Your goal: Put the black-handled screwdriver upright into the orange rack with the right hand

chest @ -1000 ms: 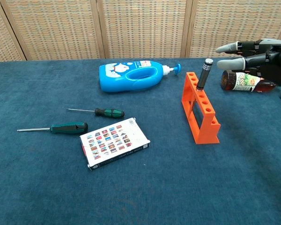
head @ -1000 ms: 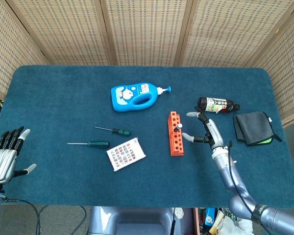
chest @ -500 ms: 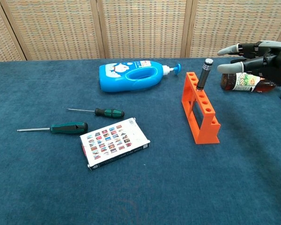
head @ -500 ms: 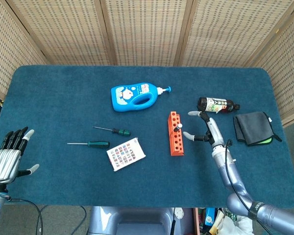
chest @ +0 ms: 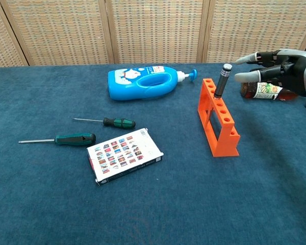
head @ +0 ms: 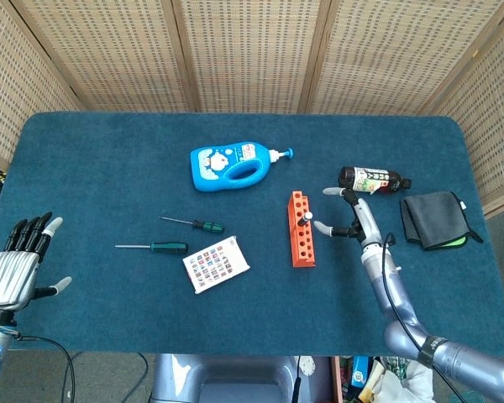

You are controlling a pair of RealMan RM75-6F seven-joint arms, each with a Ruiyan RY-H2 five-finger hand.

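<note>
The black-handled screwdriver (chest: pixel 222 81) (head: pixel 307 218) stands upright in a hole of the orange rack (chest: pixel 218 118) (head: pixel 300 228), leaning slightly. My right hand (chest: pixel 278 68) (head: pixel 350 217) hovers just right of the rack with its fingers spread, holding nothing and apart from the screwdriver. My left hand (head: pixel 18 264) is far off at the table's front left edge, fingers apart and holding nothing; the chest view does not show it.
A blue pump bottle (chest: pixel 145 82) lies behind the rack. Two green-handled screwdrivers (chest: pixel 76 138) (chest: pixel 118 122) and a card box (chest: pixel 124 155) lie to the left. A dark bottle (chest: pixel 265 90) lies behind my right hand, a folded black cloth (head: pixel 434 218) further right.
My right hand has sunk slightly with fingers still spread. My left hand has shifted a little at the table edge. The screwdriver stays in the rack.
</note>
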